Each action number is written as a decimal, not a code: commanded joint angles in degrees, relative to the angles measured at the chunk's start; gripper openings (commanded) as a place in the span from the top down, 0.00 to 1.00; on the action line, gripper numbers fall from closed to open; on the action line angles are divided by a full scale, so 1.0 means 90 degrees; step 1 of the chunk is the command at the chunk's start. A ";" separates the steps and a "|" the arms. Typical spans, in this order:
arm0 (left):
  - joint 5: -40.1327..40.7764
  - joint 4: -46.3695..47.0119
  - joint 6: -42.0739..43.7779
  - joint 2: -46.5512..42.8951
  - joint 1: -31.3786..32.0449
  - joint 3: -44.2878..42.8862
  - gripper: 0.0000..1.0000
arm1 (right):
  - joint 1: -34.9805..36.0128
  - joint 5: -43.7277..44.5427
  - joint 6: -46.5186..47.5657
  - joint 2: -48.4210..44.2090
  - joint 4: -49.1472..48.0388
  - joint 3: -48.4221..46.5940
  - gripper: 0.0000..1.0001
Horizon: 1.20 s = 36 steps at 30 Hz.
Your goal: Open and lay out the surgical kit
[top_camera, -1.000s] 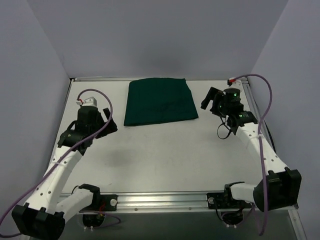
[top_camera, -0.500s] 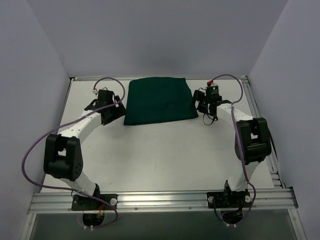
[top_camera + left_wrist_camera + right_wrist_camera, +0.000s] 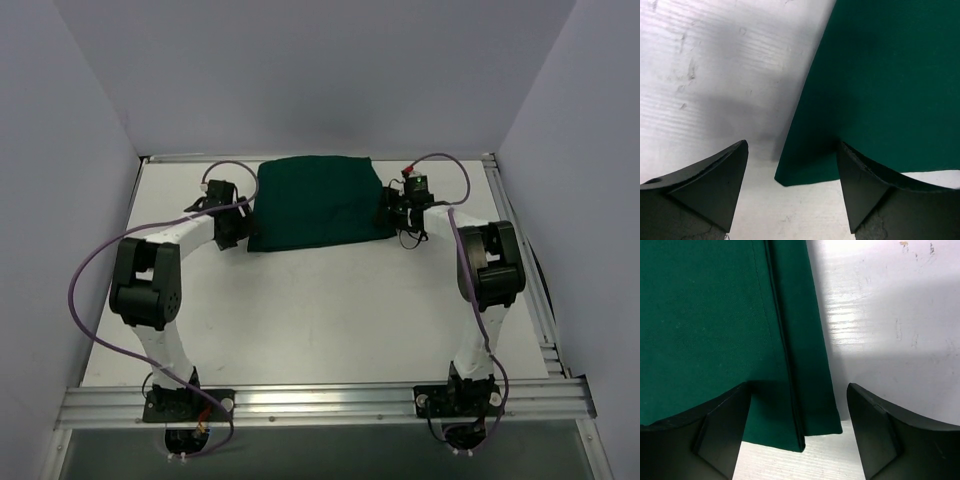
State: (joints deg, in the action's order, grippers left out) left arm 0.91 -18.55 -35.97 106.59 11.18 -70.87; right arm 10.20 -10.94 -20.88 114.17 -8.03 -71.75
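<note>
Dark green drape (image 3: 320, 203) lies folded shut, and whatever it wraps is hidden. Up close it runs off the top edge, while the left hand (image 3: 792, 144) and right hand (image 3: 797, 386) are cropped below.

A white, lightly scuffed surface (image 3: 320, 310) is boxed in by a plain pale grey-lilac back wall (image 3: 320, 70) and matching side walls (image 3: 60, 200). A ridged metal rail (image 3: 320, 400) lines its near edge.

Drape (image 3: 320, 203) on table (image 3: 320, 310), left end effector (image 3: 238, 228) left, right end effector (image 3: 398, 215) right
</note>
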 commanded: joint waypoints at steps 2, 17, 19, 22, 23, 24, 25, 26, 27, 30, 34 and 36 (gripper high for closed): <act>-0.0335 0.0430 0.0158 0.0431 -0.0031 -0.0387 0.21 | 0.0029 -0.0181 0.0104 0.0147 -0.0103 -0.0046 0.33; -0.0872 0.0791 0.0178 0.0589 0.0017 0.0033 0.97 | 0.0020 -0.0318 0.0162 0.0030 -0.0192 0.0432 0.99; -0.0911 0.0791 0.0168 0.0540 0.0027 0.0111 0.98 | 0.0010 -0.0250 0.0123 -0.0097 -0.0133 0.0520 1.00; -0.0921 0.0791 0.0139 0.0394 0.0086 0.0256 0.98 | -0.0078 -0.0152 0.0045 -0.0321 -0.0075 0.0754 1.00; -0.0911 0.0772 0.0119 0.0345 0.0125 0.0306 0.98 | -0.0107 -0.0123 0.0026 -0.0380 -0.0026 0.0832 1.00; -0.0902 0.0752 0.0110 0.0296 0.0154 0.0355 0.98 | -0.0146 -0.0093 -0.0013 -0.0458 -0.0006 0.1007 1.00; -0.0902 0.0752 0.0090 0.0170 0.0183 0.0481 0.98 | -0.0195 -0.0074 -0.0091 -0.0633 0.0062 0.1105 1.00; -0.0882 0.0771 0.0042 0.0111 0.0242 0.0569 0.98 | -0.0205 -0.0054 -0.0140 -0.0731 0.0111 0.1203 1.00; -0.0872 0.0781 0.0022 0.0033 0.0271 0.0647 0.98 | -0.0215 0.0033 -0.0179 -0.0945 0.0160 0.1417 1.00; -0.0814 0.0733 -0.0086 -0.0308 0.0427 0.1056 0.98 | -0.0244 0.0258 -0.0355 -0.1394 0.0345 0.1876 1.00; -0.0638 0.0743 -0.0252 -0.0670 0.0671 0.1487 0.98 | -0.0293 0.0346 -0.0550 -0.1884 0.0443 0.2452 1.00; -0.0570 0.0664 -0.0359 -0.0768 0.0759 0.1721 0.98 | -0.0293 0.0356 -0.0638 -0.2166 0.0463 0.2668 1.00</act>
State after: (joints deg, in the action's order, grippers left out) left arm -5.89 -10.02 -37.65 102.28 16.95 -57.80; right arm 8.12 -10.76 -24.80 98.63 -8.78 -50.41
